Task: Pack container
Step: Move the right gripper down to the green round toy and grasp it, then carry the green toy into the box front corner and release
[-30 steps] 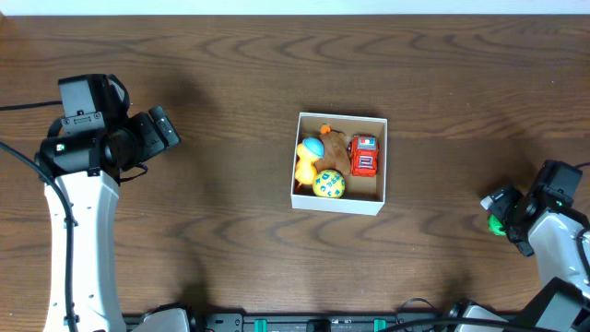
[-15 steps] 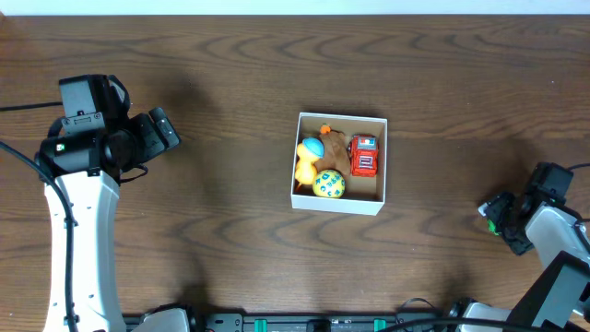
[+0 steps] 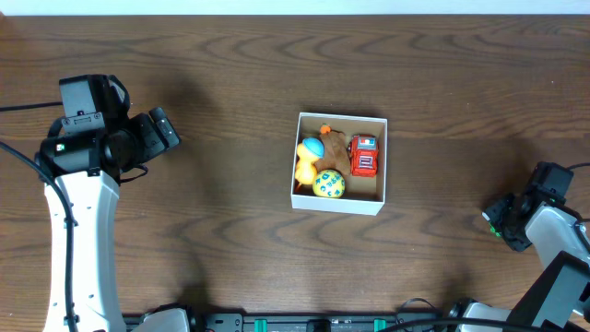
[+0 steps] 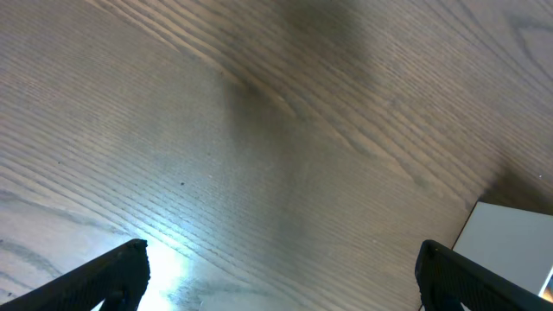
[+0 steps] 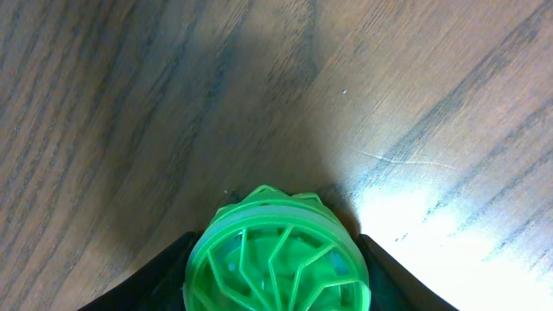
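The desk is dark brown wood with a strong grain, smooth enough to throw back a pale glare in patches. The box is thin cardboard, white and matt on its walls, raw tan inside. The green toy is ribbed plastic, half clear and glossy. The red car looks like shiny plastic too. The left claw and right claw are dull black, and the left arm wears a smooth white shell.
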Available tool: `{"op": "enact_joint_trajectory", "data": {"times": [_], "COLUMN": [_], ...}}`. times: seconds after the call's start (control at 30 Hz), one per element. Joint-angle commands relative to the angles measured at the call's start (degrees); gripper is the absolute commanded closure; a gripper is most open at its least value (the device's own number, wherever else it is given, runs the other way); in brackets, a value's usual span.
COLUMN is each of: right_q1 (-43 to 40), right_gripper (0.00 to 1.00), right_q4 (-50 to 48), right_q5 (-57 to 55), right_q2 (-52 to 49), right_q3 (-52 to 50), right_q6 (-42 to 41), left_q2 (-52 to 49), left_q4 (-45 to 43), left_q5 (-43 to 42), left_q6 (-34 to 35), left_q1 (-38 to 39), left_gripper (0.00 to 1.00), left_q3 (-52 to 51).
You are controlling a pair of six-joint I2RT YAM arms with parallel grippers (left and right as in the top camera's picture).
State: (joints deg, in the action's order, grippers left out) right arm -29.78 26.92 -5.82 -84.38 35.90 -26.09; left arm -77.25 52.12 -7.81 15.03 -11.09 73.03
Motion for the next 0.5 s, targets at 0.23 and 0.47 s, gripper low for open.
{"op": "enact_joint_trajectory", "data": {"times": [0.23, 0.47], "right_q1": [2.43, 15.61], "right_gripper": [0.85, 0.99], "right_q4": [7.48, 16.63], "right_q5": [7.82, 13.62], "right_q2": [3.52, 9.22], "right_q3": [8.39, 24.65], "right_q6": [0.28, 10.47], "left_q2": [-0.35, -0.35], "left_q4": [0.13, 0.13], "left_q5": [-0.59, -0.57], "left_q6": [0.28, 0.26], "left_q1": [-0.20, -0.20], "left_gripper": [0.02, 0.02], "left_q3": [-0.50, -0.50]}}
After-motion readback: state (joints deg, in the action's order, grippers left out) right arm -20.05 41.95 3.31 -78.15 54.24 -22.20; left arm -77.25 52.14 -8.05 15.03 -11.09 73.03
